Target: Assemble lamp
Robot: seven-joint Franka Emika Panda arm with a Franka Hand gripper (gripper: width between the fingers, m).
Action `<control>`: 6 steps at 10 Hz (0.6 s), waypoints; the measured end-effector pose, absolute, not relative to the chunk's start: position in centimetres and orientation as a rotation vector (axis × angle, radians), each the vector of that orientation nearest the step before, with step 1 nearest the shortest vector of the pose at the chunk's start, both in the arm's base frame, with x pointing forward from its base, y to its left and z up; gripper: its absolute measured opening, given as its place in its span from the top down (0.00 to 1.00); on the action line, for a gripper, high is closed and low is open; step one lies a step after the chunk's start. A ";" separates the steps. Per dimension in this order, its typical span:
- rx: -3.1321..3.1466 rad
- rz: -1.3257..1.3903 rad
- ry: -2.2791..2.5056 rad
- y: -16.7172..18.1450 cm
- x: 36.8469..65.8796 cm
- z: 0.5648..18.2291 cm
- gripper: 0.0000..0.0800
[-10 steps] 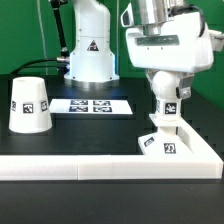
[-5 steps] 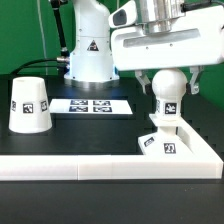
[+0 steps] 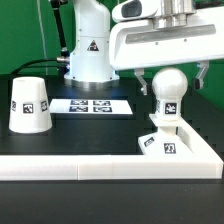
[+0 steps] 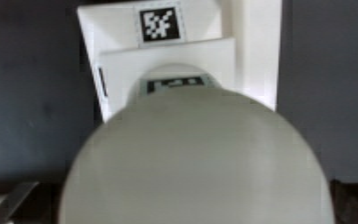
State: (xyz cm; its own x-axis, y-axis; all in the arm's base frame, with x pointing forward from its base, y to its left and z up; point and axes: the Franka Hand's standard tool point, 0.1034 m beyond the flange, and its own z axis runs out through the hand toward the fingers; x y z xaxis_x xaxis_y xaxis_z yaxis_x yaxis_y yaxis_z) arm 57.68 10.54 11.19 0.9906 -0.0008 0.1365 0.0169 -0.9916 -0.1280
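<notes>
The lamp's round white bulb (image 3: 170, 92) stands upright on its stem in the flat square base (image 3: 162, 143) at the exterior view's right, its tag facing the camera. My gripper (image 3: 174, 84) hovers over the bulb. It is open, with one finger on each side of the bulb's top and not touching it. In the wrist view the bulb (image 4: 185, 150) fills the middle, and the base (image 4: 158, 40) with its tag shows beyond it. The tapered shade (image 3: 30, 105) stands alone at the exterior view's left.
The marker board (image 3: 95, 104) lies flat between the shade and the base. The long white L-shaped wall (image 3: 90, 166) runs along the front and wraps round the base's right side. The robot's pedestal (image 3: 88, 55) stands at the back.
My gripper has turned above the bulb, its fingers still open. The bulb stays upright on the base.
</notes>
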 end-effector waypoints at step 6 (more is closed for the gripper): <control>-2.966 -0.240 -0.705 10.4 57.5 11.0 0.13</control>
